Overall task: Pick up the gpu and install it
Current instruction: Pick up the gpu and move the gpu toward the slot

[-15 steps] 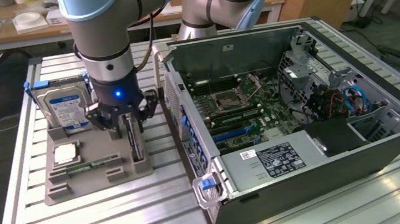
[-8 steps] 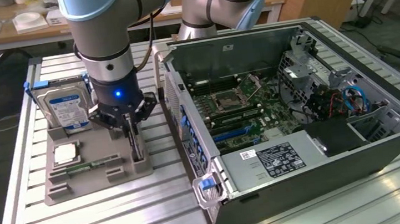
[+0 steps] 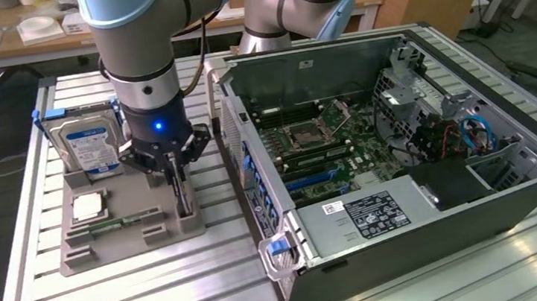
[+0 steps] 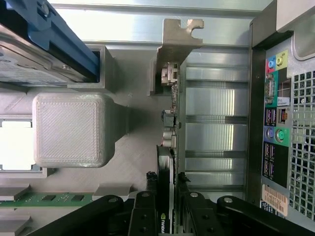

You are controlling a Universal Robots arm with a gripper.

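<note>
Down at the grey holder tray [image 3: 128, 244] the gripper [image 3: 173, 177] stands pointing straight down, with the arm [image 3: 131, 37] rising above it. From the wrist camera I see the gripper [image 4: 166, 181] with one black finger on each side of the gpu [image 4: 170, 123]. The fingers lie close against both faces of the card. I read that as closed on the gpu, though the contact itself is partly shadowed and I cannot be fully sure the pads are pressing.

The gpu [image 3: 184, 198] is standing on its long edge in a slot of the holder, at the side nearest the computer case [image 3: 438, 237]. Its silver end bracket points away from the fingers, and the card looks seated in the slot rather than lifted.

On the same holder, at the exterior view's left of the card, a silver hard drive [image 3: 86, 143] with a blue label stands upright at the far end. In front of it lies a pale square chip [image 3: 88, 205], and nearer the camera a small green memory stick [image 3: 106, 226] stands on its long edge.

Just beside the holder, at the exterior view's right, the case lies on its side with the panel off, showing the motherboard [image 3: 334, 151]. The wrist camera shows its coloured rear ports [image 4: 273, 123] close to the card. Everything rests on a slatted aluminium table [image 3: 164, 296].
</note>
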